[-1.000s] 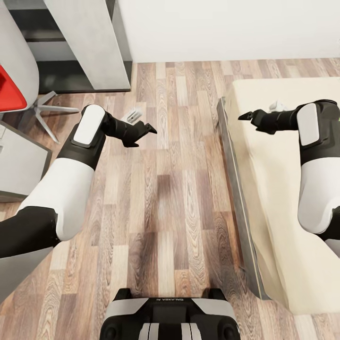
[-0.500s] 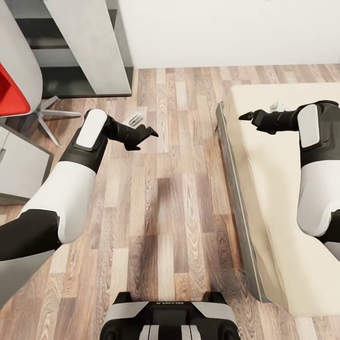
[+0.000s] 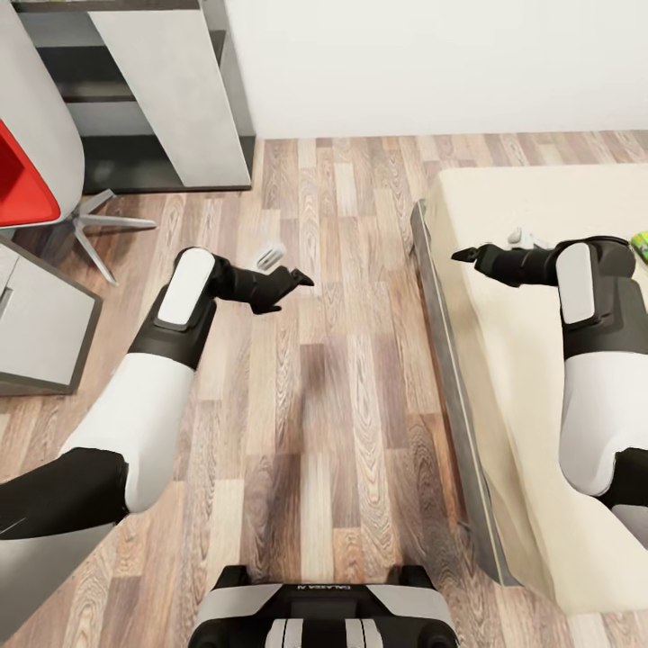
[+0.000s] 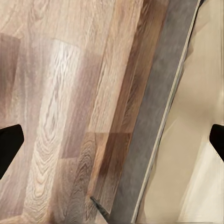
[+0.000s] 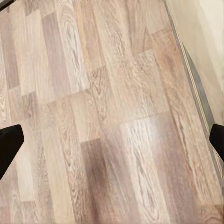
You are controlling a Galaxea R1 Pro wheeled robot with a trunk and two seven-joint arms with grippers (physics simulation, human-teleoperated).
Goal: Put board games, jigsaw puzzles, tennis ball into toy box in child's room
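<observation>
Head view first: nearest you, the robot's base (image 3: pixel 324 616) carries small white lettering, seen upside down, that looks like "GALAXEA" but is too fine to read surely; no other writing shows. Across the last second the whole picture has slid, so the wall's foot and the bed's far end sit lower; that is your camera and base moving, not the furniture. Both arms have swung with it, the left gripper (image 3: pixel 297 281) now lower over the floor (image 3: pixel 333 405) and the right gripper (image 3: pixel 470 256) over the bed's near edge. Both grippers are released and empty; each wrist view shows dark fingertips (image 4: pixel 10 142) wide apart at the frame edges, with only planks, the bed's grey frame (image 4: pixel 154 121) and the cream mattress between them. New at the far right rim, on the mattress beyond the right forearm, is a sliver of green and yellow (image 3: pixel 640 241), likely one board game, though too little shows to say which. I judge you are closing on the bed for its two games, nothing yet picked up. Farther off on the left stand a grey desk corner (image 3: pixel 40 328), a red chair (image 3: pixel 22 184) and a grey cabinet (image 3: pixel 171 90) against the white wall
</observation>
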